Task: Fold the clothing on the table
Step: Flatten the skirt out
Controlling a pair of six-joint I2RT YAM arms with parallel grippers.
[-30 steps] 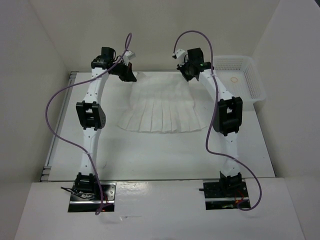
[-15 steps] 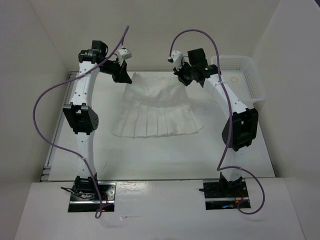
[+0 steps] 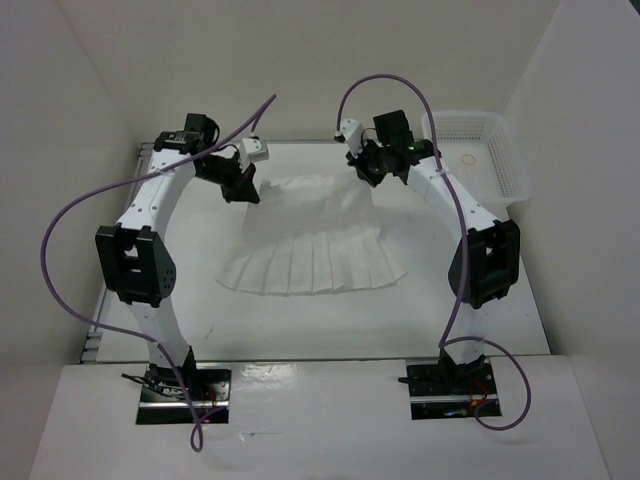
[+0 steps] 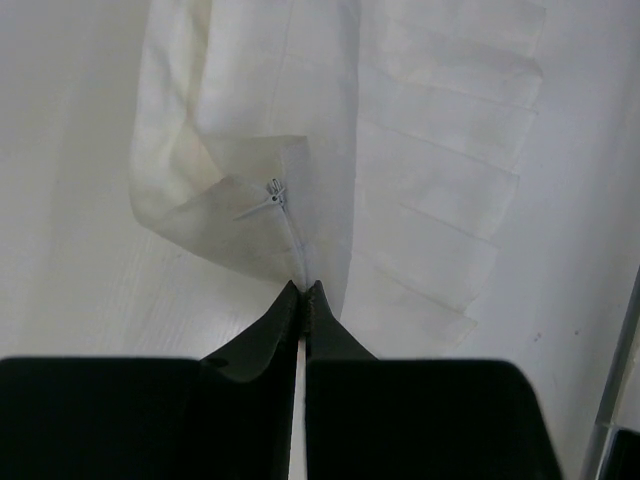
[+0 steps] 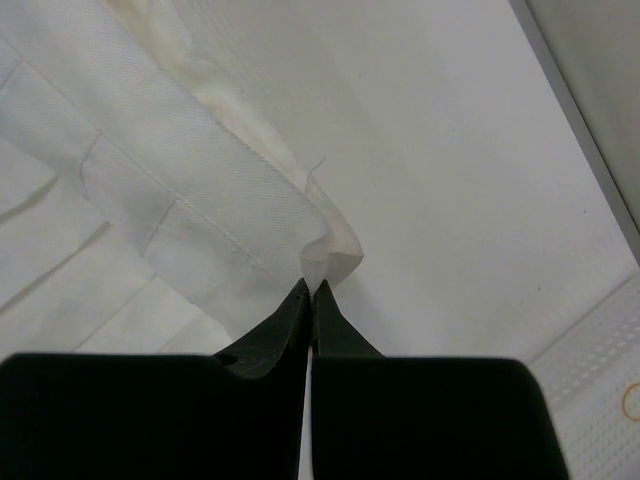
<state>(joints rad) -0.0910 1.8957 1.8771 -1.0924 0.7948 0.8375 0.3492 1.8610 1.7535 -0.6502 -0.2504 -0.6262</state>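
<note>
left gripper [image 4: 303, 290] pinches the skirt [image 4: 400, 170] corner by its zipper [image 4: 272, 195].

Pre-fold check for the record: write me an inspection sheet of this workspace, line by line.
Surface: matte white table, metal rim along its left edge.
Job's things: white pleated skirt, hem spread on the table, waist end held at both corners.
Clutter: white perforated basket at the far right.
Grippers: left gripper shut on the skirt near its zipper; right gripper shut on the other waist corner.
Cables: purple cables loop in the air beside each arm.
Surroundings: white walls on three sides; nothing else seen.
</note>
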